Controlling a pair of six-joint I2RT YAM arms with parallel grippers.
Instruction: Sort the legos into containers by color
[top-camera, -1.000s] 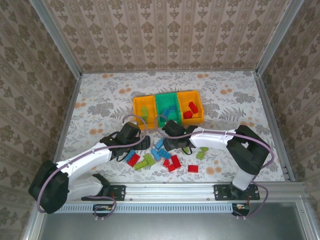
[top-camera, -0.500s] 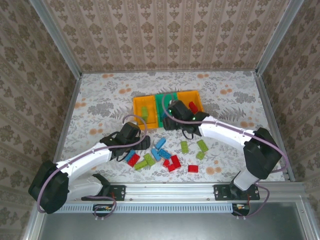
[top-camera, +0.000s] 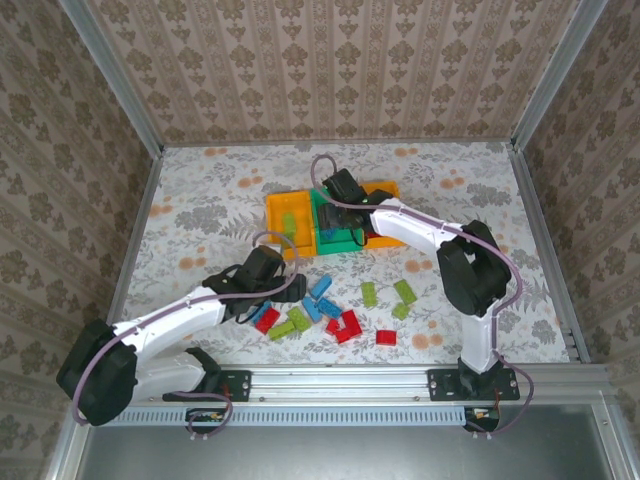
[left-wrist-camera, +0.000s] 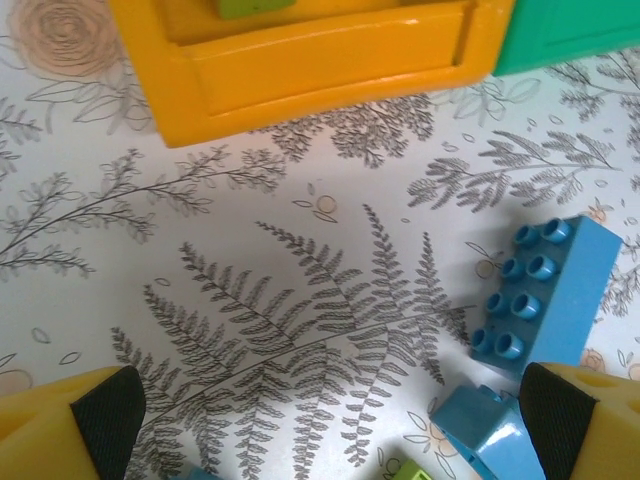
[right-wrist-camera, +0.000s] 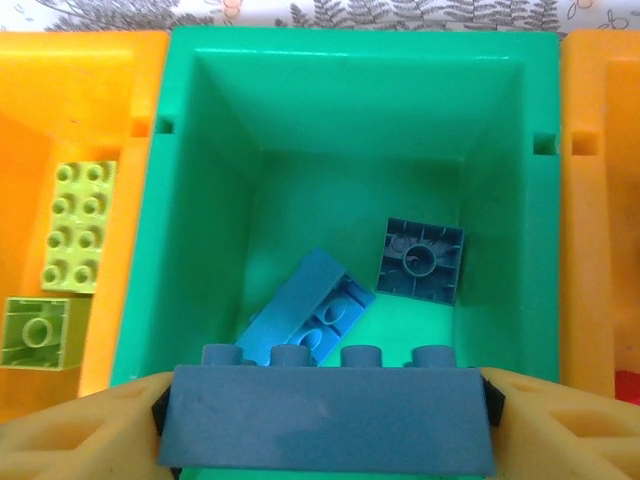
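Note:
My right gripper (right-wrist-camera: 325, 405) is opening around a long blue lego (right-wrist-camera: 325, 430), held just over the near edge of the green bin (right-wrist-camera: 200, 200), which has two blue legos (right-wrist-camera: 310, 315) lying inside. From above, that gripper (top-camera: 336, 212) hangs over the green bin (top-camera: 322, 196), between the left orange bin (top-camera: 272, 215) and the right orange bin (top-camera: 400, 215). My left gripper (left-wrist-camera: 330, 410) is open over bare cloth, with a blue lego (left-wrist-camera: 545, 295) just right of it. It sits (top-camera: 290, 290) at the left edge of the loose pile.
Loose legos lie near the front: red (top-camera: 347, 325), lime (top-camera: 369, 293), blue (top-camera: 322, 290). Two lime legos (right-wrist-camera: 78, 225) rest in the left orange bin (right-wrist-camera: 60, 100). Metal frame rails border the table.
My right gripper has risen from the loose pile and swung back over the green bin, carrying the blue lego. The left arm has barely shifted.

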